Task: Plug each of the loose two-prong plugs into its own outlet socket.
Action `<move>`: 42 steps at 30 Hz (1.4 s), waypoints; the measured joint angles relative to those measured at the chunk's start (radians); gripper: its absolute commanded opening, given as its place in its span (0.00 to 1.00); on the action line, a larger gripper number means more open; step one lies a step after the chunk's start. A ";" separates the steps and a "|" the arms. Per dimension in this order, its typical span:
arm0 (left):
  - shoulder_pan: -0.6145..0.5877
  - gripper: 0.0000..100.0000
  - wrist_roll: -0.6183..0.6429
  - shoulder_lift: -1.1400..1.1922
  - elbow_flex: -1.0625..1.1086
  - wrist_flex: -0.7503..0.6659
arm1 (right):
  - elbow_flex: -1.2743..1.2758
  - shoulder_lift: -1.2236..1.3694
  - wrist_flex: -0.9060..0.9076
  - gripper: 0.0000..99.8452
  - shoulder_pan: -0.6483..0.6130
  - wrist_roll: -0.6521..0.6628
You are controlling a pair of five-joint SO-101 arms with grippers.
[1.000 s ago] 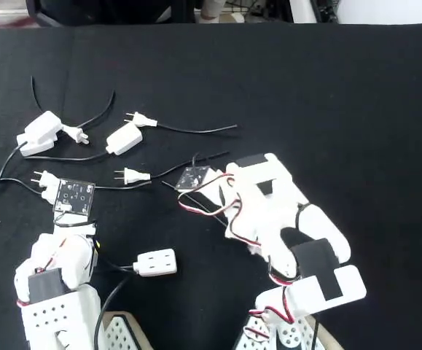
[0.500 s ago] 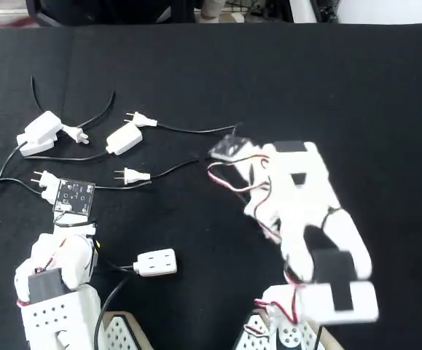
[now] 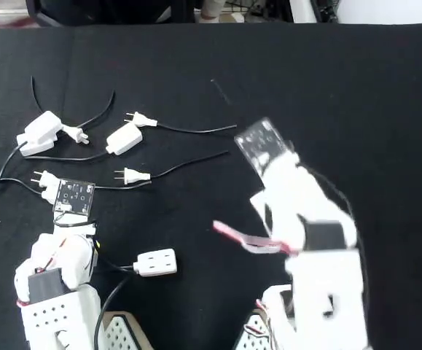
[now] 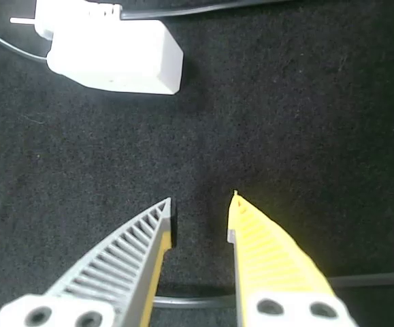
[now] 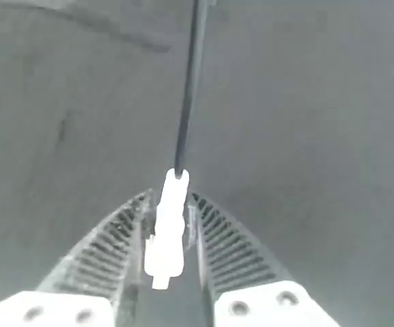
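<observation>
In the right wrist view my right gripper (image 5: 166, 201) is shut on a small white two-prong plug (image 5: 165, 228), whose black cable (image 5: 187, 88) runs straight away from the fingers. The right arm (image 3: 305, 219) stands raised over the table's middle right. Two loose plugs (image 3: 139, 119) (image 3: 132, 175) lie left of it with their cables, and a third (image 3: 41, 179) lies by the left arm (image 3: 57, 270). My left gripper (image 4: 201, 199) is open just above the black table, with a white outlet block (image 4: 115, 54) ahead of it.
White outlet blocks lie at the far left (image 3: 39, 131), beside the upper plug (image 3: 123, 138) and near the front (image 3: 156, 262). A black cable (image 4: 183, 300) runs under the left fingers. The table's right half is bare black cloth (image 3: 371, 109).
The right arm has lifted and swung right and away from the middle plug's cable end. The left arm and the plugs on the table have not moved.
</observation>
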 measured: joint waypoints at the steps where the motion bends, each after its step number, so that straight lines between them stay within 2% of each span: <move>1: 0.000 0.14 0.000 0.000 0.000 0.000 | 0.049 -0.083 -0.029 0.01 0.000 -0.023; 5: 0.000 0.14 0.000 0.000 0.000 0.000 | 0.241 -0.400 -0.178 0.01 0.002 -0.173; 9: 0.000 0.14 0.000 0.000 0.000 0.000 | 0.443 -0.651 -0.302 0.02 -0.080 -0.336; 14: 0.000 0.14 0.000 0.000 0.000 0.000 | 0.618 -0.677 -0.417 0.02 -0.207 -0.445; 19: 0.000 0.14 0.000 0.000 0.000 0.000 | 0.628 -0.677 -0.446 0.01 -0.390 -0.569; 22: 0.000 0.14 0.000 0.000 0.000 0.000 | 0.628 -0.677 -0.446 0.01 -0.485 -0.571; 25: 0.000 0.14 0.000 0.000 0.000 0.000 | 0.628 -0.677 -0.453 0.01 -0.499 -0.554; 28: 0.008 0.15 -0.017 0.000 0.000 0.000 | 0.628 -0.677 -0.497 0.01 -0.433 -0.555; 30: 0.040 0.15 -0.055 0.000 -0.011 0.000 | 0.628 -0.677 -0.548 0.01 -0.331 -0.566; 34: 0.129 0.16 -0.180 0.002 -0.114 0.031 | 0.628 -0.677 -0.575 0.01 -0.118 -0.681; 37: 0.203 0.19 -0.247 0.000 -0.190 0.040 | 0.628 -0.677 -0.519 0.01 -0.064 -0.773; 42: 0.384 0.19 -0.344 0.000 -0.259 0.124 | 0.628 -0.677 -0.503 0.01 0.044 -0.804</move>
